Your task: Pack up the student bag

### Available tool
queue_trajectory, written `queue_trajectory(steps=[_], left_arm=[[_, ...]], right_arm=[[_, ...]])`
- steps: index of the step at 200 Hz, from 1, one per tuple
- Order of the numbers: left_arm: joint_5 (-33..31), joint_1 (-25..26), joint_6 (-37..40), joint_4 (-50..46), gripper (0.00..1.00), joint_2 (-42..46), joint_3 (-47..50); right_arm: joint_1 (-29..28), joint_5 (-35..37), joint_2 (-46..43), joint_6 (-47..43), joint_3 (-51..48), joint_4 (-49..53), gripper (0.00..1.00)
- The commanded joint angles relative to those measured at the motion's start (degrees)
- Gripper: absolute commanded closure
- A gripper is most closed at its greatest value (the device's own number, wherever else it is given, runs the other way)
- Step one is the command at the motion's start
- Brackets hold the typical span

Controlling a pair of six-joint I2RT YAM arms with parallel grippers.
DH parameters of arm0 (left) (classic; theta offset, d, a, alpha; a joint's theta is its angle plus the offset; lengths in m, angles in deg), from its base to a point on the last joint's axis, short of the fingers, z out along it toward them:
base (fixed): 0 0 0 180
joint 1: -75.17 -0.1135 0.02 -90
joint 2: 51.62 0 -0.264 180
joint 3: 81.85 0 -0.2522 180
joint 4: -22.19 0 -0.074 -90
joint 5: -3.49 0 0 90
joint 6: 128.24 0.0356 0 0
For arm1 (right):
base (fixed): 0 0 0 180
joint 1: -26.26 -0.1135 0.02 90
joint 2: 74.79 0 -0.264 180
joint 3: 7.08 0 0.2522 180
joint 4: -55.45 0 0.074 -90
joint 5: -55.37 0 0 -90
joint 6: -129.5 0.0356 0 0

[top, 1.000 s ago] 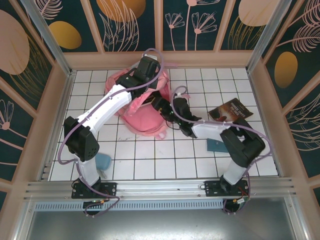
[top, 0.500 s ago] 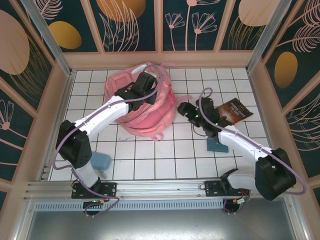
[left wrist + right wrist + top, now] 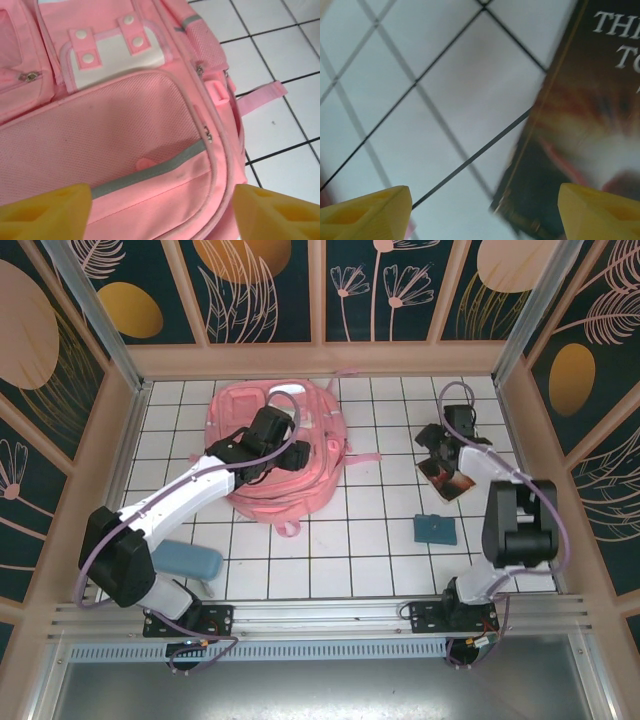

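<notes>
The student bag (image 3: pixel 250 410) is a big pink backpack lying flat on the white tiles at the back left. My left gripper (image 3: pixel 285 452) hovers over its front, open, with nothing between the fingers. In the left wrist view the mesh front pocket and grey stripe of the student bag (image 3: pixel 135 130) lie just beyond my open left gripper (image 3: pixel 160 215), and the yellow fingertips (image 3: pixel 45 210) are apart. My right gripper (image 3: pixel 441 453) is open above a dark book (image 3: pixel 455 483) at the right. In the right wrist view the book (image 3: pixel 590 130) lies under the right side of the open right gripper (image 3: pixel 485 215).
A blue case (image 3: pixel 188 560) lies near the front left beside the left arm. A small teal flat object (image 3: pixel 436 529) rests on the tiles front right. A pink strap (image 3: pixel 365 458) trails from the bag toward the middle. Wooden walls (image 3: pixel 320 360) close in the table.
My left gripper has opened and let go of the bag, which now lies flatter. The right arm swung right from the bag to above the book.
</notes>
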Motion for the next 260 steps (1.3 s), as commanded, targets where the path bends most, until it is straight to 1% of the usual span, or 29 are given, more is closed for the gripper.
queue_trajectory(steps=[1, 29, 64, 77, 103, 133, 157, 173, 190, 196, 209, 220, 230, 238, 260], left_arm=[[0.61, -0.34, -3.77, 3.58, 0.18, 1.88, 0.43], [0.87, -0.34, -4.22, 4.06, 0.12, 1.62, 1.08], [1.27, -0.34, -4.57, 5.25, 0.06, 1.96, 2.4], [1.44, -0.33, -4.68, 5.77, 0.06, 1.97, 2.6], [1.57, -0.34, -5.44, 6.12, 0.05, 0.74, 1.91], [3.72, -0.34, -5.87, 6.61, 0.05, -1.75, 0.63], [6.0, -0.34, -6.26, 6.83, 0.05, -3.36, -0.19], [7.11, -0.34, -6.68, 7.45, 0.04, -4.0, -0.21], [8.63, -0.34, -7.53, 8.62, 0.04, -4.59, -0.04], [9.34, -0.34, -8.02, 9.16, 0.04, -4.83, -0.03], [11.3, -0.28, -9.4, 10.34, 0.04, -5.42, -0.03], [13.31, -0.13, -10.71, 11.21, 0.06, -5.83, -0.1], [14.67, -0.07, -11.96, 11.27, 0.07, -6.18, -0.64], [15.1, 0.01, -12.63, 11.55, 0.07, -6.2, -0.91], [17.43, 0.72, -13.86, 12.97, 0.07, -6.73, -1.03]], right_arm=[[2.67, 2.32, 7.03, -3.08, 7.01, 4.08, 0.23], [3.96, 2.05, 14.79, -4.24, 12.93, 6.49, 0.23], [3.2, 0.43, 17.58, -5.33, 12.3, 5.59, 0.23], [2.11, -3.01, 17.6, -6.05, 10.92, 4.81, 0.23], [-2.71, -7.33, 15.92, -7.22, 5.88, 1.84, 0.26], [-10.93, -10.1, 13.27, -7.23, -0.16, 0.19, 0.27], [-17.33, -11.29, 9.33, -6.69, -5.54, -0.21, 0.27], [-19.93, -14.16, 6.06, -6.35, -8.73, -0.9, 0.27], [-20.88, -16.69, 2.08, -6.13, -9.61, -0.84, 0.28], [-20.77, -16.33, 0.43, -6.1, -9.21, -0.27, 0.28], [-20.38, -12.66, -2.99, -6.56, -7.34, 2.92, 0.28], [-19.83, -7.44, -4.99, -7.77, -4.81, 7.52, 0.26], [-18.92, -1.31, -6.44, -7.83, -3.64, 10.89, 0.25], [-17.85, 1.23, -7.22, -8.03, -3.83, 12.28, 0.25], [-13.26, 2.5, -8.09, -8.7, -6.28, 13.39, 0.25]])
